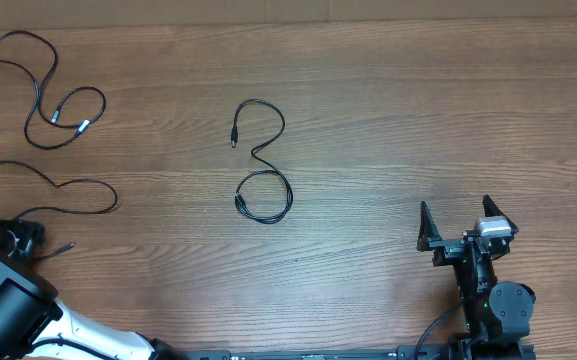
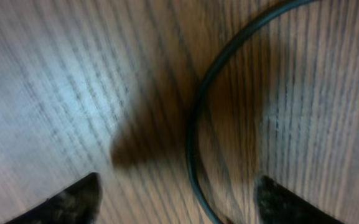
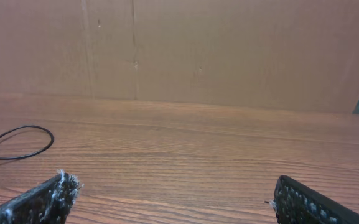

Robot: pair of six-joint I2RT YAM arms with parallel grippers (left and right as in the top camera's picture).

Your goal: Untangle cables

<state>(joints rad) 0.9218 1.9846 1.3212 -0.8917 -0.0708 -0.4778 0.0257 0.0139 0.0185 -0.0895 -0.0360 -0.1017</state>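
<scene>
Wood-grain tabletop (image 1: 398, 110), with a plain brown wall (image 3: 229, 50) behind. Three thin black cables lying apart on it, none crossing another:
- silver-tipped cable (image 1: 43, 105) at the far left corner, looped loosely
- centre cable (image 1: 264, 170) mid-table, an S ending in a small ring
- near-left cable (image 1: 68, 186) curving along the left edge toward the left hand (image 1: 20, 238)

Left hand spread wide and low over the wood, an arc of the near-left cable lying between the fingertips (image 2: 67, 202), apparently touching neither. Nothing pinched. Right hand (image 1: 456, 208) likewise spread and empty, at the right front, well apart from every cable.

Judged close to done, with the strands lying separate and the step in hand seemingly closing the fingers on this one. To do it well:
- Lift straight up with the fingers shut on the arc, to avoid dragging it toward its neighbour.
- Mind what looks like the loose end (image 1: 65, 246) just beside the hand.
- Withdraw to the side, not across the other loops.

No box, tray or other container in view, so nothing held in anything
</scene>
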